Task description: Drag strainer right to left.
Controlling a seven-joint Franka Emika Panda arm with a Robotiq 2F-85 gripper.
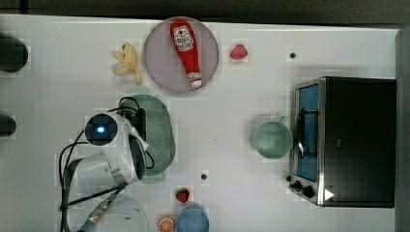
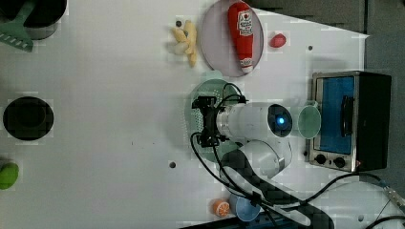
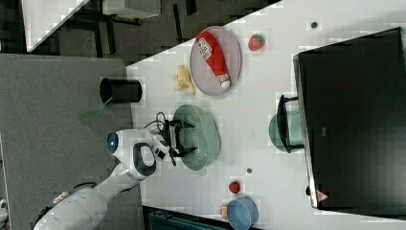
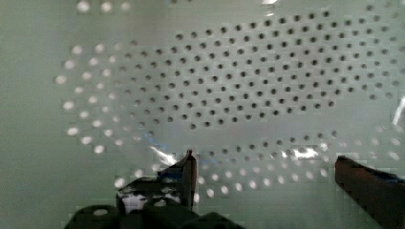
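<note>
The strainer lies on the white table, just below the grey plate that carries the ketchup bottle, and well apart from the mint cup and the toaster oven on the top view's right. The gripper is positioned down in the strainer's bowl, at the side nearer the arm, with its jaws spread wide and nothing held between them. In the wrist view, the perforated inner wall lies close ahead of the two dark fingers. Judged from this layout, the approach is complete. No grip on the rim is visible, but a finger is seated and the drag is judged to be under way.
</note>
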